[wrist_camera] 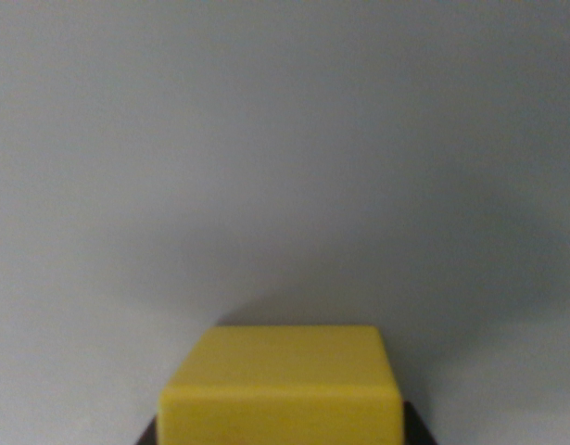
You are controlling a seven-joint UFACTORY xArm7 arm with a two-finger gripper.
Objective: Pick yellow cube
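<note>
Right up against the lens sits the yellow cube (pixel 281 385), low and central in the wrist view, its top face and front edge plain to see. At its lower left and lower right corners dark slivers poke out; they might be the gripper's fingers, though I cannot tell, nor how wide they stand. Behind everything is a plain grey surface (pixel 285 139). Whether the cube is gripped or lifted is unclear.

Yellow cube (pixel 281 385) cut off below, dark shapes beside it perhaps fingers
</note>
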